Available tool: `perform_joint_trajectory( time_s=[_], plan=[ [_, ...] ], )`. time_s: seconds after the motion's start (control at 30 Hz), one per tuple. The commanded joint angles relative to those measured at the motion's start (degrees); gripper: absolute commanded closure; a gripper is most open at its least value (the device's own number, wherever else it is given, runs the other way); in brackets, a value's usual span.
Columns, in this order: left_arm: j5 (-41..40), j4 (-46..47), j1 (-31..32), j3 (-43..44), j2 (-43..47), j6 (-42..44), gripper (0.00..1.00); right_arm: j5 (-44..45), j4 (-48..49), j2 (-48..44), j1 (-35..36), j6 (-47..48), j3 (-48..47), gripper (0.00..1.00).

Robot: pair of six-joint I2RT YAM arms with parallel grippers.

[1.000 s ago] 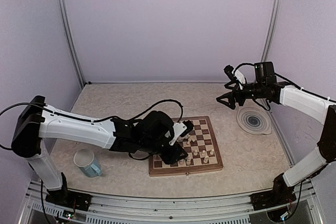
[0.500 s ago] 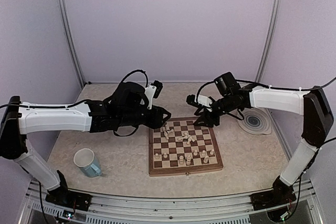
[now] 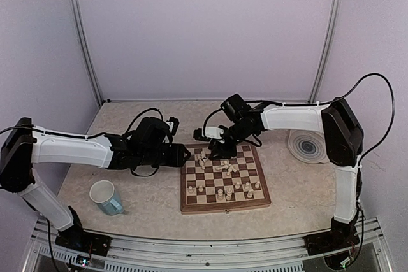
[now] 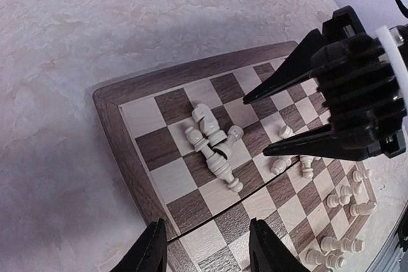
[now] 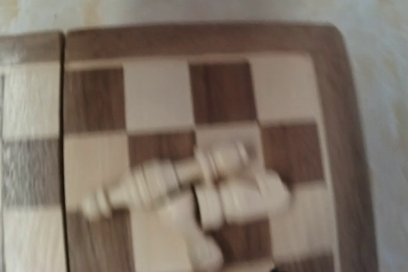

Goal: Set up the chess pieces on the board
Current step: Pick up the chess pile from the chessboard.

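The board (image 3: 223,207) lies in the middle of the table. A heap of fallen cream chess pieces (image 3: 203,157) lies at its far left corner. More pieces lie at mid-board (image 3: 227,169), and several stand along the near rows (image 3: 224,190). My left gripper (image 3: 185,155) is open and empty, just off the board's left edge; its wrist view shows the heap (image 4: 210,141) ahead of my fingertips (image 4: 153,250). My right gripper (image 3: 215,151) hovers over the heap, open and empty, as the left wrist view (image 4: 255,127) shows. The right wrist view is blurred and shows the heap (image 5: 191,189) on the board (image 5: 344,125).
A white and blue cup (image 3: 106,197) stands near left, below my left arm. A round grey-blue ringed plate (image 3: 308,146) lies right of the board. Purple walls close the table on three sides.
My right arm swung left from near the plate to over the board's far left corner. My left gripper left the board, rose to the far left, then sank a little beside the board's left edge.
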State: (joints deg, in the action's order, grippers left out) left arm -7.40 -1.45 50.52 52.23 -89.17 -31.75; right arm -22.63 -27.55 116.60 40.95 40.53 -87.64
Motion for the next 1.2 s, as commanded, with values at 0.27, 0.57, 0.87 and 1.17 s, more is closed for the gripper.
perform_joint_trajectory(
  time_s=[0.27,0.57,0.87,1.17],
  plan=[
    [-0.1,4.2,-1.8,-4.1,4.5,-3.1,0.55,1.9,-4.6,7.4,2.4,2.6,-4.4,0.61],
    [4.2,8.3,-4.9,-4.9,0.8,-4.6,0.55,0.8,-4.7,8.1,2.7,3.7,-4.0,0.9],
    [9.6,11.4,-5.3,-2.9,-4.4,-4.5,0.55,-1.2,-2.4,-2.3,2.7,4.8,2.8,0.99],
    [15.7,16.8,-4.2,-2.5,-8.1,-4.5,0.55,-3.6,-0.7,-5.3,2.7,0.4,4.0,1.0]
  ],
)
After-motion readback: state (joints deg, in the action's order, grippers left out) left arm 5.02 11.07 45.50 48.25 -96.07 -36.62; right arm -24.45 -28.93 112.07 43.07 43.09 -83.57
